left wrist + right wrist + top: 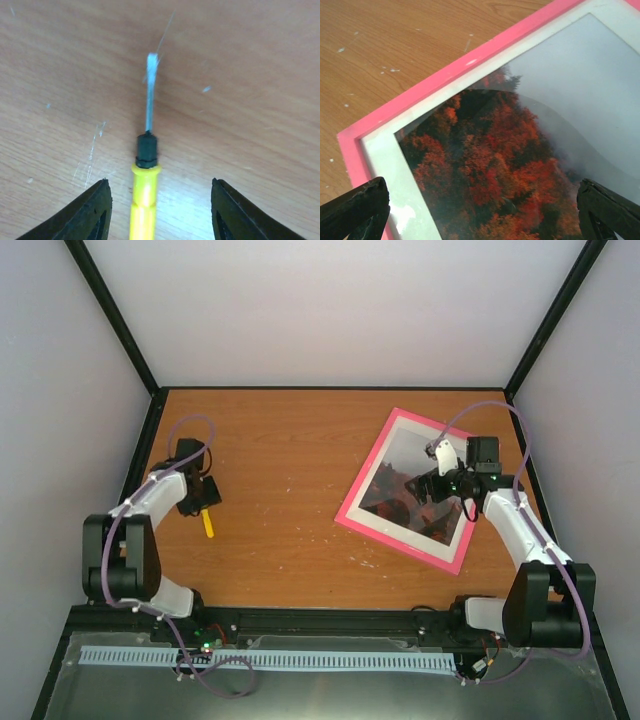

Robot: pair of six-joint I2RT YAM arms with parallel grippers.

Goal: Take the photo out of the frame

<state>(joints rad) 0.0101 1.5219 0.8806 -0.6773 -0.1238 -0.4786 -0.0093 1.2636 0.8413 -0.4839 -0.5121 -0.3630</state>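
- Bench (pixel 280 450): wood-grain top, carries everything listed here.
- Frame (pixel 366 466): lies flat and face up on the right half of the bench, turned at an angle to its edges; pink border unbroken all round in the top view.
- Photo (pixel 395 485): sits inside the frame, red-orange trees and pale sky showing through the window of the white mat (pixel 385 150); no edge or corner seen lifted clear.
- Screwdriver (pixel 145 200): rests on the left half of the bench, well apart from the frame, yellow handle toward the left wrist camera and thin blade pointing away.
- Left jaws: spread to either side of the screwdriver handle with a gap on both sides, so released and gripping nothing.
- Right jaws: spread wide and empty, hovering over the tree end of the photo near one corner of the frame.
- Progress, as a judgement: early stage, with no part of the removal visibly done.
- Remaining, likewise a judgement: turn the frame over, free whatever holds the back, lift out the backing and mat, and draw the photo clear.
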